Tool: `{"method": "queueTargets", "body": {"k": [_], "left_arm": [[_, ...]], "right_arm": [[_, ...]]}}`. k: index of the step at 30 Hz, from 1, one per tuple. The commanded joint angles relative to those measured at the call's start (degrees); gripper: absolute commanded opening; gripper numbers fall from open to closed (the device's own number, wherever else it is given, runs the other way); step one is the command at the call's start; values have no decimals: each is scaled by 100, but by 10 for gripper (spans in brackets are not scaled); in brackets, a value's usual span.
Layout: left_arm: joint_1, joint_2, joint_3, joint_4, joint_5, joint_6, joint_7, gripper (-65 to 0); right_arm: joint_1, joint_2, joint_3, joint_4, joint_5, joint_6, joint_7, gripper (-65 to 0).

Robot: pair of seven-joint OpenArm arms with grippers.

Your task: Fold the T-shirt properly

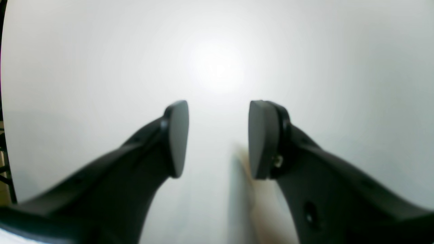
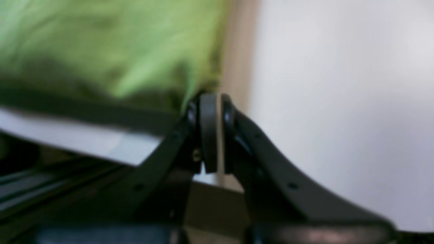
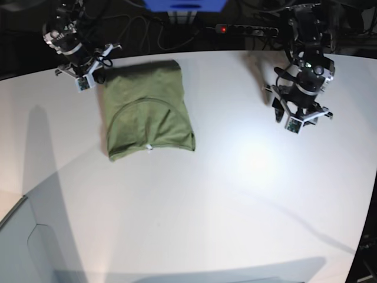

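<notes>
The olive-green T-shirt (image 3: 147,112) lies folded into a flat rectangle at the back left of the white table (image 3: 235,194), its small white tag (image 3: 149,147) at the near edge. My right gripper (image 3: 89,78) is at the shirt's far left corner. In the right wrist view this gripper (image 2: 217,98) is shut, with blurred green cloth (image 2: 101,44) running right up to its fingertips. My left gripper (image 3: 297,121) hovers over bare table at the back right, far from the shirt. In the left wrist view it (image 1: 218,135) is open and empty.
A black power strip (image 3: 247,28) with cables and a blue object (image 3: 185,5) lie beyond the table's far edge. The table's edge cuts across the front left corner (image 3: 12,212). Dark floor lies behind the table.
</notes>
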Motion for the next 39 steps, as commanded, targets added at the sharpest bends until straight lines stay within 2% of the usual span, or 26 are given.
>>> {"method": "queueTargets", "body": {"k": [1,9,13,16,19,20,25,30,35,39], "left_arm": [[-2,-46,-65,105,-3,26,-85,-372],[165,-46,-267,105,-3,26,-76,-372],[428,-46,-276,237,-3,26,-76,-383],[842,95,-346,641,-3,26,-76,-470],[1211,482,-610,1116,-3,26,-76,-626],[1351,605,-689,1213,-3,26,-68,-650],[2090,1071,-927,1257,-3,26,-68,-650],[3013,1493,-918,1257,-3,9,-138,-650],[3611,1774,-927,1107,-56,9,-147,-650],[3734,1730,-953,501,-706,18,-147,-650]], "right_arm": [[-25,27,21,107,95,97,124,-650],[-51,18,83,107,95,97,124,-650],[-60,18,399,257,95,97,124,-650],[-183,18,610,441,95,97,89,-650],[-403,9,786,732,86,97,53,-650],[-552,0,830,863,86,97,53,-650],[-1326,-149,971,1277,77,97,53,-650],[-1959,-237,935,960,77,97,53,-650],[-2038,-210,909,-183,60,97,97,-650],[-1572,88,900,-1598,51,97,124,-650]]}}
